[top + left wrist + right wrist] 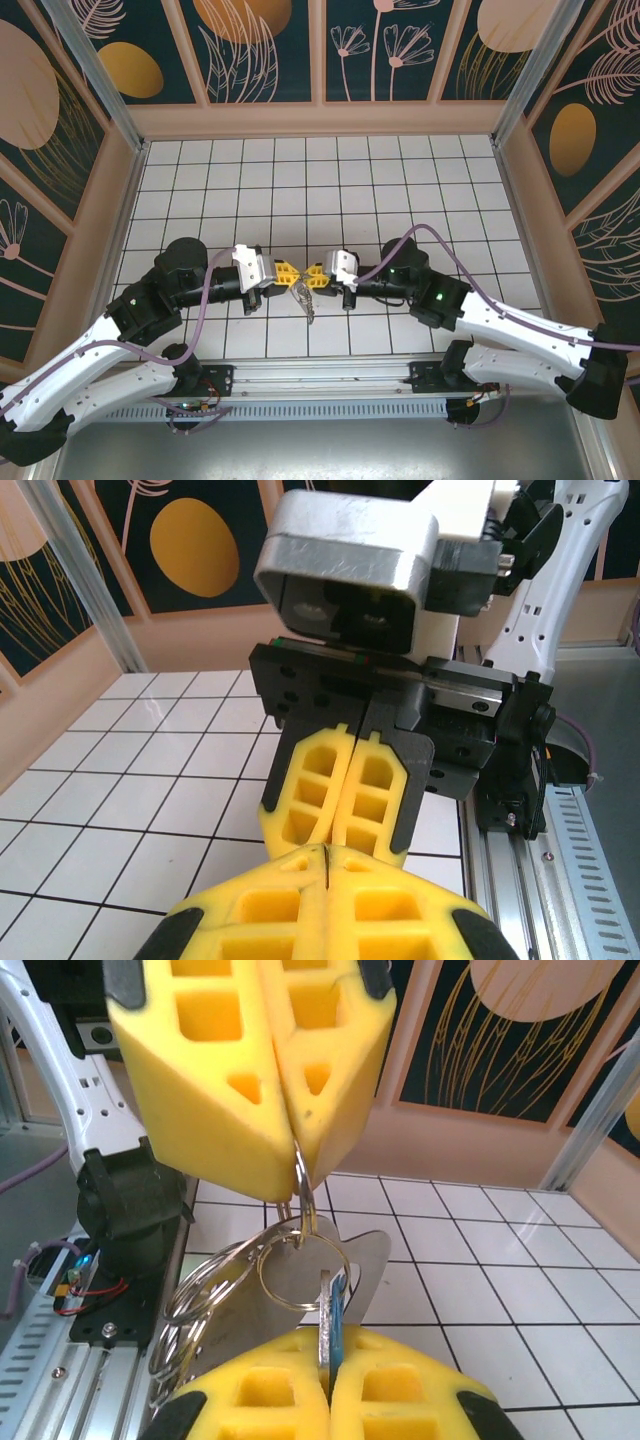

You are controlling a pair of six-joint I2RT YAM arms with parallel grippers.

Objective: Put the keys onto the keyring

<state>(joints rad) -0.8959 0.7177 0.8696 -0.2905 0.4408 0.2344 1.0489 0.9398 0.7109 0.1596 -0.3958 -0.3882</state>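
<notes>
Flat metal tag [368,1260] hangs behind keyring [303,1190], beside right tool's [328,1352] key [336,1312].

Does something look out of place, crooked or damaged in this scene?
Nothing looks damaged or spilled. One thing stands out: the keyring hangs off the table, strung between both shut grippers. The left gripper pinches its top, the right gripper clamps the blue key, and loose rings dangle askew.
</notes>
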